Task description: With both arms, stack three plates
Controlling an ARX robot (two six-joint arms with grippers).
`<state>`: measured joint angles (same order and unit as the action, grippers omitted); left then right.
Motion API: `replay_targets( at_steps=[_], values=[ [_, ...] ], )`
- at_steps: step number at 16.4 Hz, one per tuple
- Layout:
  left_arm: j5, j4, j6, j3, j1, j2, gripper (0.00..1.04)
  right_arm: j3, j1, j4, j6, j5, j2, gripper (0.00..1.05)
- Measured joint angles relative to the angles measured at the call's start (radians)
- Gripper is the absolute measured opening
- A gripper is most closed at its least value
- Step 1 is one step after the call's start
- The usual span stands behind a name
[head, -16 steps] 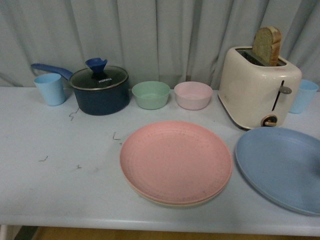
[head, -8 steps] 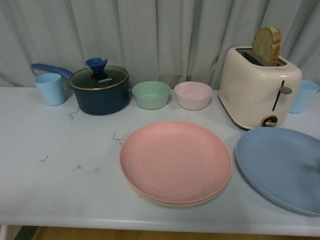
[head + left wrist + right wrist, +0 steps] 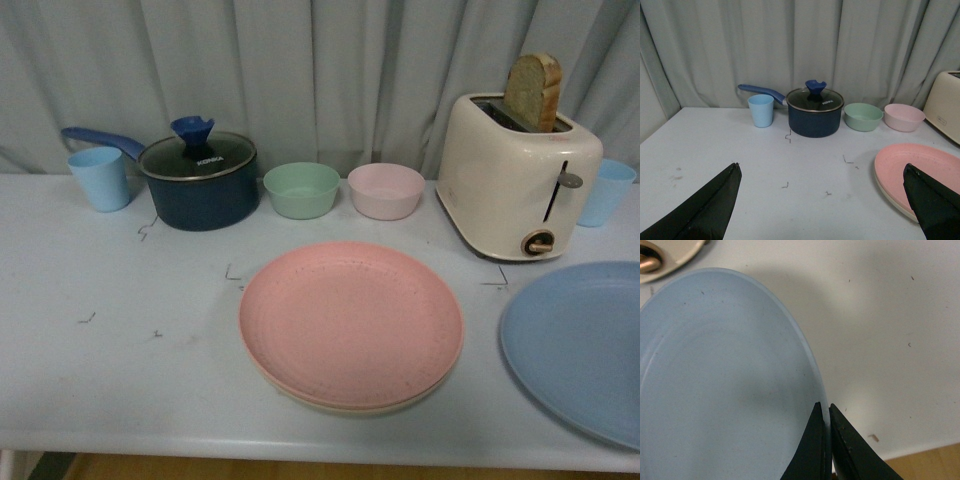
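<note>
R gripper (image 3: 826, 437) clamped on blue plate (image 3: 725, 385) rim, right edge of table (image 3: 120, 380); L gripper (image 3: 821, 167) wide, empty; next prob. lift onto pink plate (image 3: 350, 320), needs centring.

Front overview; 2 lower wrist views

The only writing I can read stands on the glass lid (image 3: 198, 157) of the dark blue pot (image 3: 200, 200). It is one short word in white capital letters, just in front of the blue knob (image 3: 192, 130). It looks like KONKA, but the letters are small and a little soft, so I am not fully sure. In the left wrist view the same white word shows on the lid, again close to the knob. The cream toaster (image 3: 947, 100) has a tiny dark mark low on its side, too small to read.
</note>
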<state>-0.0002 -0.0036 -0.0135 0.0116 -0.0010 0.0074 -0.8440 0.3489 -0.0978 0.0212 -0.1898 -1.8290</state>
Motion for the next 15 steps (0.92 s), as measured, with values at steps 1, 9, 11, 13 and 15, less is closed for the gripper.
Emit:
replay_targets(
  at_steps=[1, 9, 11, 13, 15],
  values=[
    [0.0, 0.0, 0.0, 0.0, 0.0, 0.0, 0.98, 0.014, 0.005, 0.039, -0.004, -0.031, 0.068, 0.03],
    [0.0, 0.0, 0.0, 0.0, 0.0, 0.0, 0.98, -0.061, -0.333, 0.016, 0.206, -0.103, 0.172, 0.03],
    [0.0, 0.0, 0.0, 0.0, 0.0, 0.0, 0.98, -0.109, -0.414, -0.011, 0.266, -0.074, 0.076, 0.03],
    [0.0, 0.0, 0.0, 0.0, 0.0, 0.0, 0.98, -0.135, -0.459, -0.026, 0.313, -0.042, 0.0, 0.03],
    [0.0, 0.0, 0.0, 0.0, 0.0, 0.0, 0.98, -0.152, -0.489, -0.062, 0.35, -0.016, -0.052, 0.03]
  ],
)
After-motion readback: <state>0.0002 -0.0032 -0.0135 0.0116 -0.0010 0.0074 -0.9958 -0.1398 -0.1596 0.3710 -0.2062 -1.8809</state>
